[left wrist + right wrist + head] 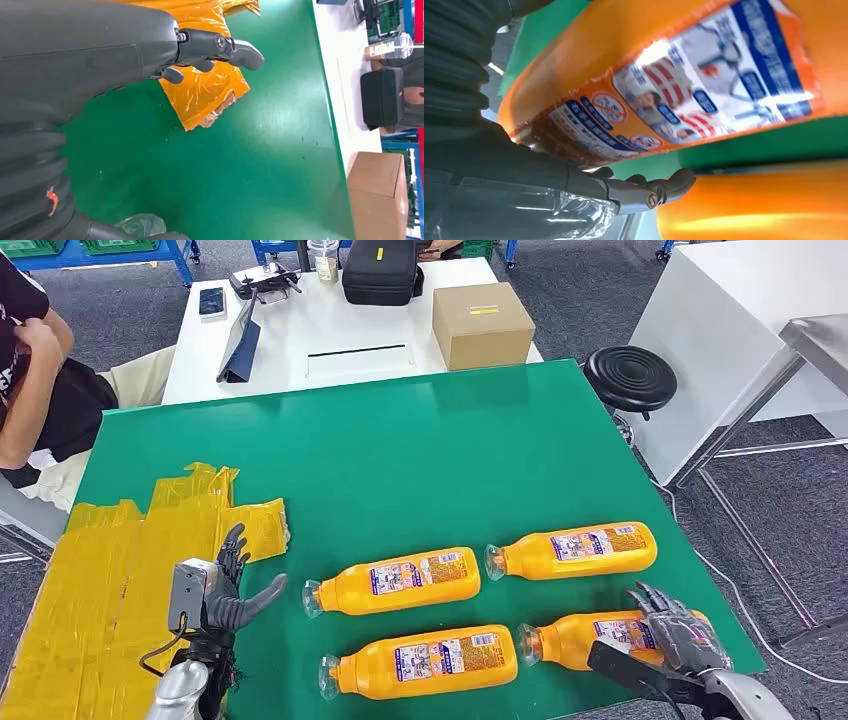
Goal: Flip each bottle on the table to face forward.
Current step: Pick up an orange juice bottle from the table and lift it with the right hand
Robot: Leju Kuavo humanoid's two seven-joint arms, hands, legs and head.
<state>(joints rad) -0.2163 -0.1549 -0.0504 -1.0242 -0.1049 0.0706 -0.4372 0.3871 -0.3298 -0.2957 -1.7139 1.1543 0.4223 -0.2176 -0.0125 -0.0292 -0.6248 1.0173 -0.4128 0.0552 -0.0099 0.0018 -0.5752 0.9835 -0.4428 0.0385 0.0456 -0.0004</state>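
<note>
Four orange bottles lie on their sides on the green table [420, 440], in two rows of two, each with its long axis running left to right and its cap end to the left. All four show a printed label upward.

The right hand [672, 632] is on the near-right bottle [570, 635], its fingers over the base end, so it lies across the long axis. In the right wrist view the label of this bottle [704, 85] is very close to the camera, with fingers [659, 187] curled beside it. I cannot tell if the hand truly grips it or only rests on it.

The left hand [225, 585] is at the near left, fingers spread, holding nothing. It is near the yellow tape patch [110, 580] and well apart from the near-left bottle [430, 660]. The far-left bottle [400, 582] and far-right bottle [580, 550] are untouched.

I judge that the right hand is the nearer one, and the turn should go around the long axis.
</note>
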